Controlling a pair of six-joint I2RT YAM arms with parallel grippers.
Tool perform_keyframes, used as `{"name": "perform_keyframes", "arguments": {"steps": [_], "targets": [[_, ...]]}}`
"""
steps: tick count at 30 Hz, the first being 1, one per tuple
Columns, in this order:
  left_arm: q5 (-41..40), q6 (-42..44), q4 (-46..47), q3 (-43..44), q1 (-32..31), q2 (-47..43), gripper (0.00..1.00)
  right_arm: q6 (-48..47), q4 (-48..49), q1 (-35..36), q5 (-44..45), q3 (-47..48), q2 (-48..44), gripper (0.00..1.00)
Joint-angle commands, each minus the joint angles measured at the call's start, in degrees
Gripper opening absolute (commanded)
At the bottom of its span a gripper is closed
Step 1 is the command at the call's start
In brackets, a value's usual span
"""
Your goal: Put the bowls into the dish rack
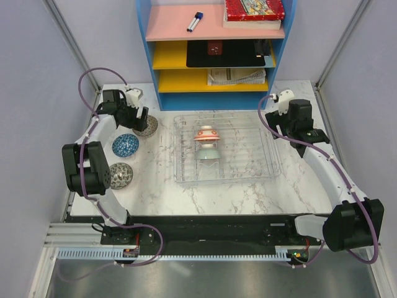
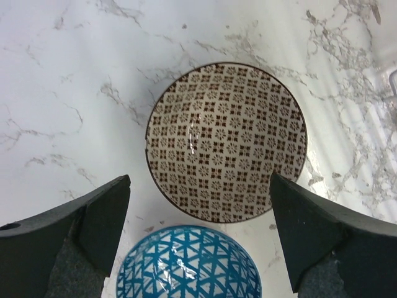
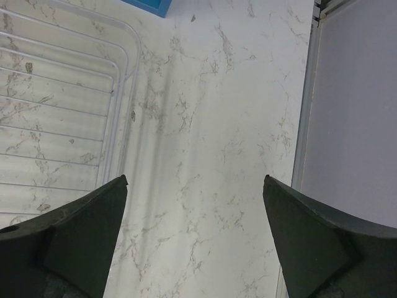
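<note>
While two bowls, an orange-red and white bowl [image 1: 206,134] and a grey-green bowl [image 1: 208,155], already sit in the clear dish rack [image 1: 248,155], three wait outside to its left: a brown-patterned bowl [image 2: 226,143], a blue bowl [image 1: 125,146] and a speckled bowl [image 1: 120,175]. The left fingers [image 2: 62,236] hang spread wide over the brown-patterned one, holding nothing. The right fingers [image 3: 68,242] gape just as wide over the bare marbled worktop [image 1: 248,198] beside the rack. A blue shelf unit [image 1: 211,101] stands behind, with grey panels around.

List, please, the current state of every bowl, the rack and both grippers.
Brown-patterned bowl, upright on the table.
Left gripper, open, empty, above that bowl.
Blue bowl, on the table.
Grey speckled bowl, on the table.
Orange-red and white bowl, in the dish rack.
Pale bowl, in the rack beside it.
Right gripper, open, empty.
</note>
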Motion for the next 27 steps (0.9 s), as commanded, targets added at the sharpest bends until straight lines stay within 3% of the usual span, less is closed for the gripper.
{"name": "perform_keyframes", "arguments": {"steps": [1,4,10,13,17,21,27], "targets": [[-2.5,0.6,2.6,4.4,0.2,4.4,1.00,1.5,1.2,-0.2,-1.9,0.0,-0.3,0.97],[-3.9,0.8,2.9,6.7,0.1,8.3,1.00,1.7,1.2,-0.3,-2.4,0.0,-0.9,0.97],[-5.9,1.4,2.9,10.4,0.1,13.5,0.76,2.1,1.0,-0.4,-4.4,0.0,-2.5,0.97],[-5.7,1.4,3.0,10.4,0.1,14.1,0.53,2.1,0.7,-0.5,-5.2,0.4,-2.9,0.97],[-4.9,1.3,2.8,9.7,0.1,13.7,0.02,2.4,-1.2,-0.5,-7.3,2.1,-2.8,0.97],[-4.2,1.4,2.0,9.7,0.1,12.5,0.02,3.2,-3.9,-0.5,-11.1,5.7,-2.3,0.97],[-0.7,1.0,-2.1,13.9,0.8,9.1,0.02,9.3,-8.8,-0.6,-24.6,16.5,0.7,0.98]]}}
